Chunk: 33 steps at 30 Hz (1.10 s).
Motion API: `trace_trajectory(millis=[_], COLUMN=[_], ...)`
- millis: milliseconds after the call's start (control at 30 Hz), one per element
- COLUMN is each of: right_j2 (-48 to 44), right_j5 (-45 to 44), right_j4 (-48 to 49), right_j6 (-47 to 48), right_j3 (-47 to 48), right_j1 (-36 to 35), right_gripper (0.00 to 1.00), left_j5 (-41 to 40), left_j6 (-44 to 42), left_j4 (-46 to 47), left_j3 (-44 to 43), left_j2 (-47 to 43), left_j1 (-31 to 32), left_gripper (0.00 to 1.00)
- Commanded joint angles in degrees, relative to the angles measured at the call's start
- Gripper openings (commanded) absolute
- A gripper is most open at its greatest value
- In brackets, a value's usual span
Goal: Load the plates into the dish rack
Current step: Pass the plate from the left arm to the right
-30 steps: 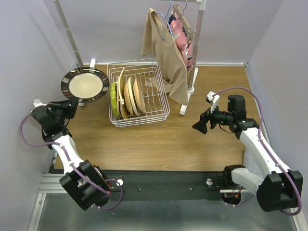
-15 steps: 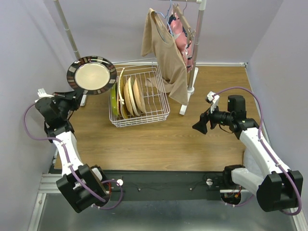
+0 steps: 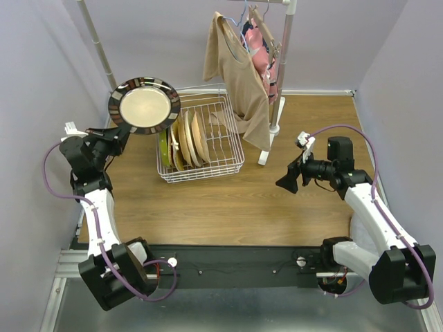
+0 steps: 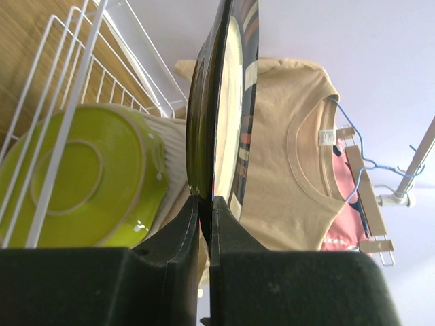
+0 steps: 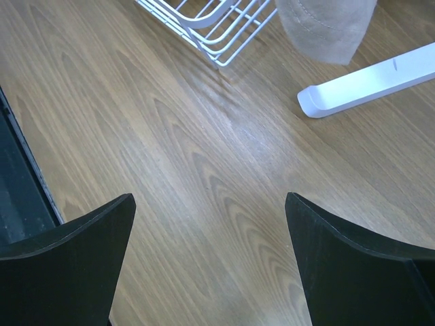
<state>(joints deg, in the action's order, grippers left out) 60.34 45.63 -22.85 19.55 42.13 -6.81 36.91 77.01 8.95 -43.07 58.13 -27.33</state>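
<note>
A dark-rimmed beige plate [image 3: 144, 105] hangs in the air at the left end of the white wire dish rack [image 3: 208, 173], tilted with its face up toward the camera. My left gripper [image 3: 123, 131] is shut on its lower rim. The left wrist view shows this plate [image 4: 217, 102] edge-on, pinched by my left gripper [image 4: 206, 204]. Upright in the rack stand a lime plate [image 3: 165, 142] and several beige plates [image 3: 185, 138]. The lime plate [image 4: 81, 176] shows behind the rack wires [image 4: 68, 88]. My right gripper [image 3: 286, 181] is open and empty over bare wood [image 5: 211, 224].
A white clothes-rail stand with a tan shirt [image 3: 239, 76] and a pink garment hangs right behind the rack, its foot [image 3: 266, 149] on the table. That foot [image 5: 370, 81] and a rack corner [image 5: 204, 27] show ahead of the right gripper. A slanted pole [image 3: 100, 48] rises at left.
The left arm has carried the dark-rimmed plate up and to the right, from beside the rack to over its left end. The right arm has not moved.
</note>
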Motion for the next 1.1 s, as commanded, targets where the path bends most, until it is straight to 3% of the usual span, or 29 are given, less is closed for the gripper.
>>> trace_trajectory(millis=[0,433,733,1067], right_j2=[0.13,1.45,3.99,11.02], right_j5=[3.85,9.39,16.51,22.93], right_j4=[-0.97,-6.59,-7.74,-6.51], right_j6=[-1.18,-4.43,-16.1,-29.21], right_j3=[2.52,10.33,20.52,22.91], right_j1=[-0.4,-0.4,-0.31,-0.49], right_gripper=[1.0,1.0,1.0,0.99], left_j5=[0.1,-0.34,-2.36,-4.21], left_j6=[3.14,5.08,4.55,4.55], left_j4=[9.68,11.09,10.82,9.95], left_j3=[-3.25,-1.05,1.49,3.78], left_j2=[-3.28,-7.24,-9.0,-13.12], left_j1=[2.63,10.54,18.36,26.62], left_gripper=[0.0,0.0,0.0,0.0])
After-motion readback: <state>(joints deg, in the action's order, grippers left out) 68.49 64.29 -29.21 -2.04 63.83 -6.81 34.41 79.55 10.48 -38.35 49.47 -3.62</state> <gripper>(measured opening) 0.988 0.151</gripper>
